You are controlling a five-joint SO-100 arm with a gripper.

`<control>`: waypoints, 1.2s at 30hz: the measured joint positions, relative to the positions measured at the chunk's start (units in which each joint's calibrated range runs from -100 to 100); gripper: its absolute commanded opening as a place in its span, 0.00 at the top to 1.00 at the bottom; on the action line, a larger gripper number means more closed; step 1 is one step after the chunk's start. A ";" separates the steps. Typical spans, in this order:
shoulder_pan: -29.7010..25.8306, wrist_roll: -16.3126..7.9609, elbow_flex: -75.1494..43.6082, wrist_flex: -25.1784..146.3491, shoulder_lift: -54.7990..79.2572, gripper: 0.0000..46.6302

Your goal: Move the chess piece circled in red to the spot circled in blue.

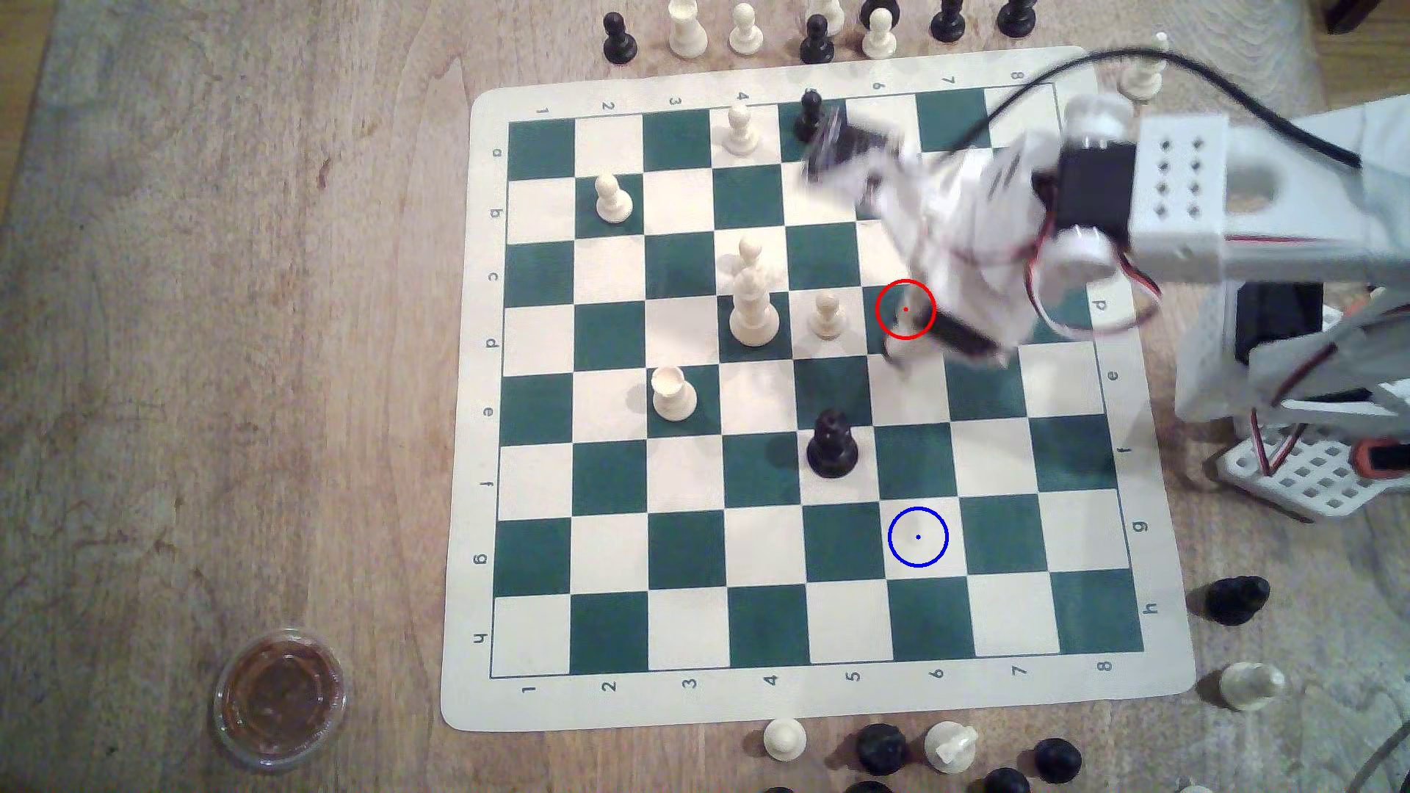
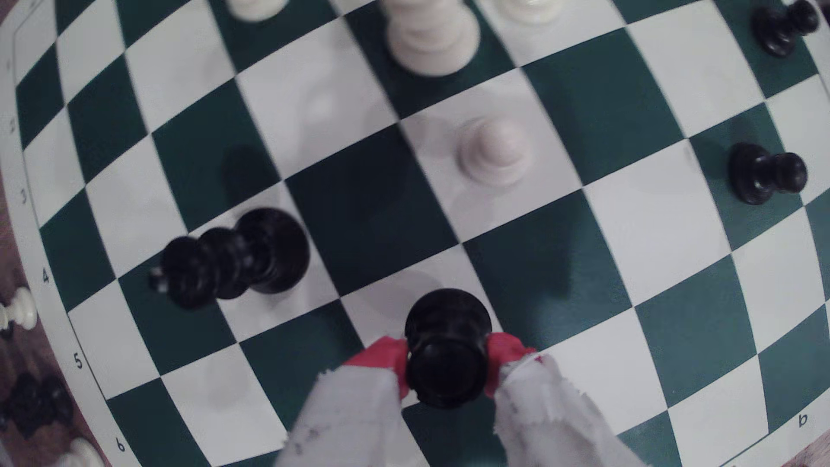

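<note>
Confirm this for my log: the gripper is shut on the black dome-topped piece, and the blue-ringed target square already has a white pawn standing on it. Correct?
Not quite. The blue-ringed square is bare in the exterior view; no pawn stands on it. The rest holds: in the wrist view the gripper is shut on the black dome-topped piece, its red fingertips pressed against either side.

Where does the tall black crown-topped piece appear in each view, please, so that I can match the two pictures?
Exterior view: the tall black piece stands on a cream square near the board's middle, diagonally above the blue-ringed square, towards the exterior view's left.
Wrist view: the tall black piece stands a little apart from the domed black piece gripped in the hand.
Shared landmark: the small white pawn.
</note>
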 measured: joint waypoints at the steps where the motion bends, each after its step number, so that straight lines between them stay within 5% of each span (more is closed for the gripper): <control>1: -0.66 -0.15 0.00 0.80 -0.50 0.99; 14: -16.81 -3.81 -3.07 3.59 -0.67 0.99; 36: -24.26 -3.27 -7.68 -0.48 12.90 0.97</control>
